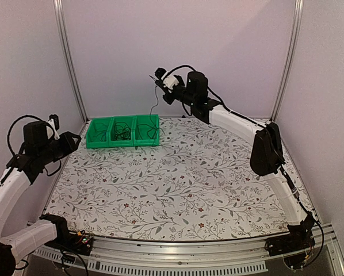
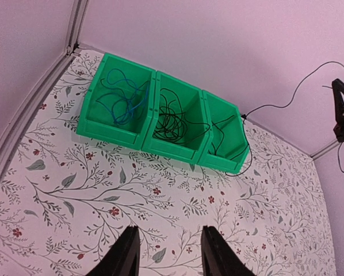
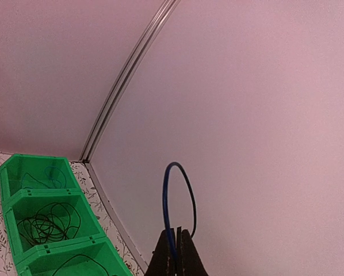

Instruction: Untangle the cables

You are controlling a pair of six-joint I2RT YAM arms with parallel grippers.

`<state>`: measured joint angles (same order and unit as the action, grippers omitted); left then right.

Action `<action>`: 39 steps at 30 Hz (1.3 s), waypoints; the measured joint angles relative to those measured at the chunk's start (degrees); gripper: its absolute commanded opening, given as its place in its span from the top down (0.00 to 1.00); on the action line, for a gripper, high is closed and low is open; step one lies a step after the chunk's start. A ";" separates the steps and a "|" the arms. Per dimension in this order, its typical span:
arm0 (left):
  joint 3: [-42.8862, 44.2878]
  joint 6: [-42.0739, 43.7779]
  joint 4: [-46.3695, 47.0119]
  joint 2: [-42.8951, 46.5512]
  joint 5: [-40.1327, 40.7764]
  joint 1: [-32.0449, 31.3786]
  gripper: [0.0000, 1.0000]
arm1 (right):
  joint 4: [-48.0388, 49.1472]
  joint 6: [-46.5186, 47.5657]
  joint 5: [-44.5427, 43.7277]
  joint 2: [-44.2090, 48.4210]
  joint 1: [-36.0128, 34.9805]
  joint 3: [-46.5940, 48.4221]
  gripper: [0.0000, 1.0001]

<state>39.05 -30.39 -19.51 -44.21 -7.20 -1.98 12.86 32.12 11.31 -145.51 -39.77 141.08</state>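
A green bin (image 1: pixel 123 143) with three compartments stands at the back left of the table. In the left wrist view its left compartment holds a blue cable (image 2: pixel 123 101), the middle one a coiled black cable (image 2: pixel 171 118), and the right one another thin black cable (image 2: pixel 229 144). That last cable (image 1: pixel 153 106) rises from the bin to my right gripper (image 1: pixel 159 78), which is shut on it high above the bin's right end. In the right wrist view a dark loop (image 3: pixel 166 195) stands above the shut right gripper (image 3: pixel 176 248). My left gripper (image 2: pixel 170 230) is open and empty, above the table's left side (image 1: pixel 74 141).
The floral table mat (image 1: pixel 178 184) spreads in front of the bin. Pink walls with metal corner posts (image 1: pixel 68 57) close off the back and sides. The bin also shows in the right wrist view (image 3: pixel 41 193), below and to the left.
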 measured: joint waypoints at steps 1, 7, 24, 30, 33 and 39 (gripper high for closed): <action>-0.07 -0.13 -0.11 0.00 -0.13 0.00 0.65 | -0.07 -0.20 0.07 0.00 -0.02 -0.61 0.95; -0.26 -0.92 -1.25 0.76 -0.98 0.00 0.65 | -4.39 0.46 1.36 -0.83 -0.44 -5.09 0.92; -4.04 -4.20 -2.73 6.43 -1.25 0.00 0.65 | -18.95 5.05 2.71 -4.33 -4.20 -9.60 0.93; -5.20 -5.03 -2.64 7.28 -1.60 0.00 0.65 | -19.30 6.45 2.08 -4.72 -4.85 -9.14 0.69; -6.32 -5.42 -2.03 7.45 -2.73 0.00 0.62 | -18.62 7.08 0.94 -5.86 -5.20 -8.07 0.49; -9.01 -6.51 1.40 3.15 -7.04 -1.51 0.56 | -19.19 8.98 -0.39 -6.47 -5.99 -8.98 0.37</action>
<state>30.04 -36.91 -18.11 -41.06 -14.24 -3.49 -6.33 41.10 10.92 -151.98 -45.76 132.09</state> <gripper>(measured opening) 0.421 0.574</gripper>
